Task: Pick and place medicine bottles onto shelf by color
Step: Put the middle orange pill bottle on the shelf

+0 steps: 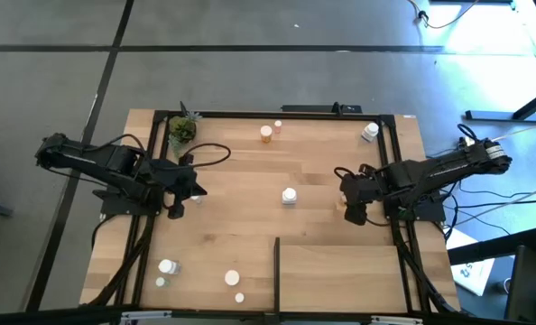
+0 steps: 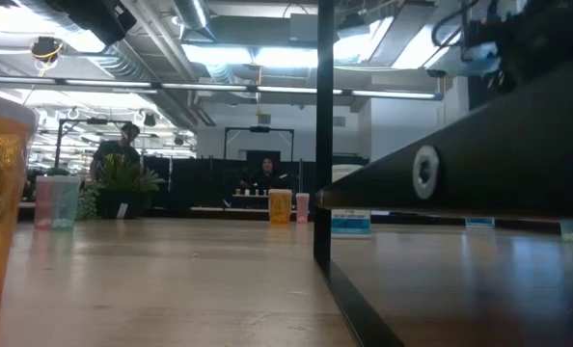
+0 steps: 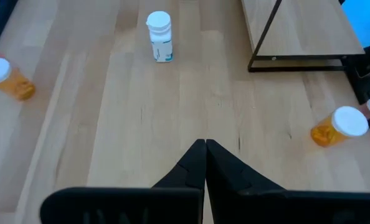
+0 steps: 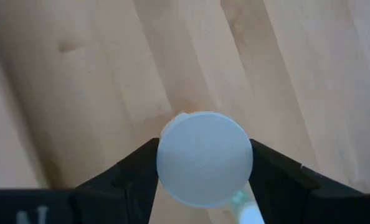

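Note:
My right gripper (image 1: pixel 353 213) is shut on a medicine bottle (image 4: pixel 205 158) with a white cap and an orange body, over the table's right part, just beyond the shelf (image 1: pixel 340 275). My left gripper (image 3: pixel 205 148) is shut on nothing, above the table's left part. Other medicine bottles stand or lie on the table: a white one (image 1: pixel 289 195) in the middle, an orange one (image 1: pixel 266 133) and a white one (image 1: pixel 369 132) at the far side, and several (image 1: pixel 167 267) at the near left. My right gripper pinches the bottle between its two fingers (image 4: pixel 132 171), on opposite sides at the height of the white cap (image 4: pixel 166 163). The fingers come from above, pointing steeply down. The bottle stands upright in the hold, cap up; the cap hides its base.
A small potted plant (image 1: pixel 182 129) stands at the far left corner. The shelf's thin black strip (image 1: pixel 276 271) rises along its left side. Cables run along both table sides. Bare wood lies between the middle white bottle and the shelf.

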